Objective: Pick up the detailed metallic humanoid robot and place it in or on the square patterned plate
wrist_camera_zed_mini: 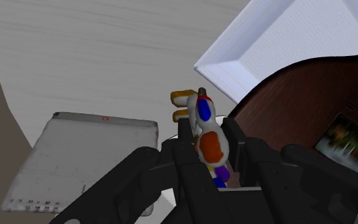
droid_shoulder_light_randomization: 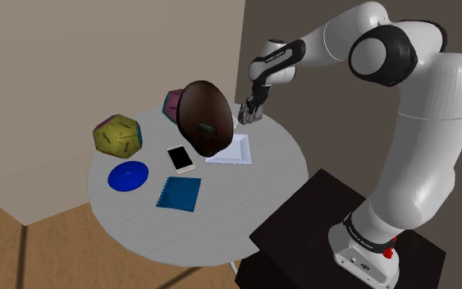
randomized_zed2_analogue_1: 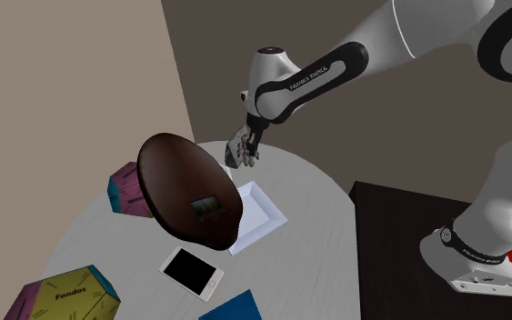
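Note:
A small humanoid robot figure [wrist_camera_zed_mini: 209, 144], whitish with orange, blue and yellow parts, is clasped between my black fingers [wrist_camera_zed_mini: 185, 137]. My gripper [droid_shoulder_light_randomization: 252, 113] is shut on it and hangs above the round table's far side, just past the corner of the square white plate [droid_shoulder_light_randomization: 235, 149]. In the second exterior view the gripper [randomized_zed2_analogue_1: 242, 153] holds the greyish figure [randomized_zed2_analogue_1: 238, 151] clear of the tabletop, behind the plate [randomized_zed2_analogue_1: 261, 211]. The plate [wrist_camera_zed_mini: 285, 38] has a raised rim. A big dark brown egg-shaped object [droid_shoulder_light_randomization: 204, 115] partly covers it.
On the white round table [droid_shoulder_light_randomization: 278, 172] lie a phone [droid_shoulder_light_randomization: 180, 158], a blue disc [droid_shoulder_light_randomization: 128, 176] and a blue notebook [droid_shoulder_light_randomization: 180, 194]. A yellow polyhedron [droid_shoulder_light_randomization: 118, 135] and a purple-teal one [droid_shoulder_light_randomization: 174, 103] stand at the back. A grey flat slab [wrist_camera_zed_mini: 82, 159] lies below the gripper.

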